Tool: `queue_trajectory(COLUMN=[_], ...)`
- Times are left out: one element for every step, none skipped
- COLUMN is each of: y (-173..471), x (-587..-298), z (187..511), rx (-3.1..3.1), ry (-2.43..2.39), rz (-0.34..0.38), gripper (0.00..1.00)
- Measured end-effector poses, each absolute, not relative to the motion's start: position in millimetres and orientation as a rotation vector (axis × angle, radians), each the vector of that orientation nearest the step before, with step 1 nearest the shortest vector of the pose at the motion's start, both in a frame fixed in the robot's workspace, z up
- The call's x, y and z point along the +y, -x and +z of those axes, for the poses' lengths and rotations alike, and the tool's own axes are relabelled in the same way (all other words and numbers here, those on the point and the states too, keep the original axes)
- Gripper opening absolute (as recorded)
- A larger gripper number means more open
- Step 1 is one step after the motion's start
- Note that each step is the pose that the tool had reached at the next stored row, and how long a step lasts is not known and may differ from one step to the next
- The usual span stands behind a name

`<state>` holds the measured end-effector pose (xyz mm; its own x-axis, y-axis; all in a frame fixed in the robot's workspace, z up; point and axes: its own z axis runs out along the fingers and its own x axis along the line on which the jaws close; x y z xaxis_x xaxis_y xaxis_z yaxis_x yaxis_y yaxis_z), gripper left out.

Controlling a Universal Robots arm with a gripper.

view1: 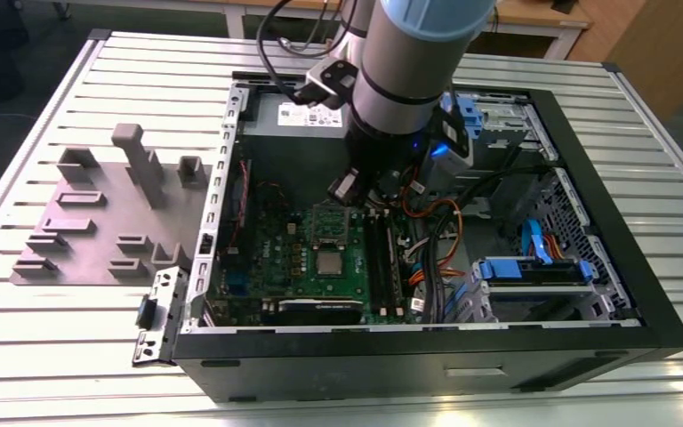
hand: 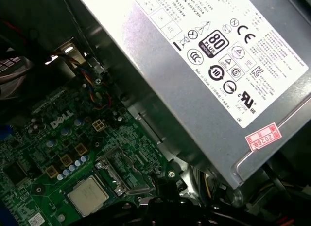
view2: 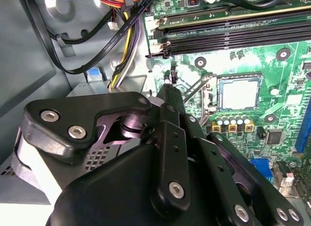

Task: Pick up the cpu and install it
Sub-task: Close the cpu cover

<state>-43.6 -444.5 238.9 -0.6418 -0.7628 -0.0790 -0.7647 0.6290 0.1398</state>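
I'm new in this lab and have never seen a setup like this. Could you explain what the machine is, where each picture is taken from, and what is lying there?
The big grey tube in the exterior view is a robot arm, reaching down into an open computer case that lies on a slatted metal table. That view comes from a camera standing off the arm. The two wrist views come from cameras riding on the arm, looking into the case.

Inside is a green motherboard. The small silvery square on it is the cpu, sitting in its socket with the hinged frame open beside it. The black metal parts in the second wrist view belong to the gripper, which hangs above the board near the cpu. The grey box with a white label is the power supply. A grey parts holder lies at the exterior view's left.
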Motion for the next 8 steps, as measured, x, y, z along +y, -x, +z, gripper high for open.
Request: queue_trajectory(y=[43.6, 43.7, 43.7, 43.8, 43.9, 43.9, 43.9, 44.0], x=[-444.5, -444.5, -444.5, -444.5, -444.5, -444.5, -444.5, -444.5], z=[239.3, 239.7, 240.2, 240.5, 240.8, 241.1, 241.4, 241.8], rx=[2.824, 2.824, 2.824, 2.825, 2.825, 2.825, 2.825, 2.825], ry=[1.324, 1.324, 1.324, 1.324, 1.324, 1.324, 1.324, 1.324], rz=[0.251, 0.251, 0.251, 0.25, 0.25, 0.25, 0.249, 0.249], gripper=[0.11, 0.11, 0.11, 0.11, 0.11, 0.11, 0.11, 0.11])
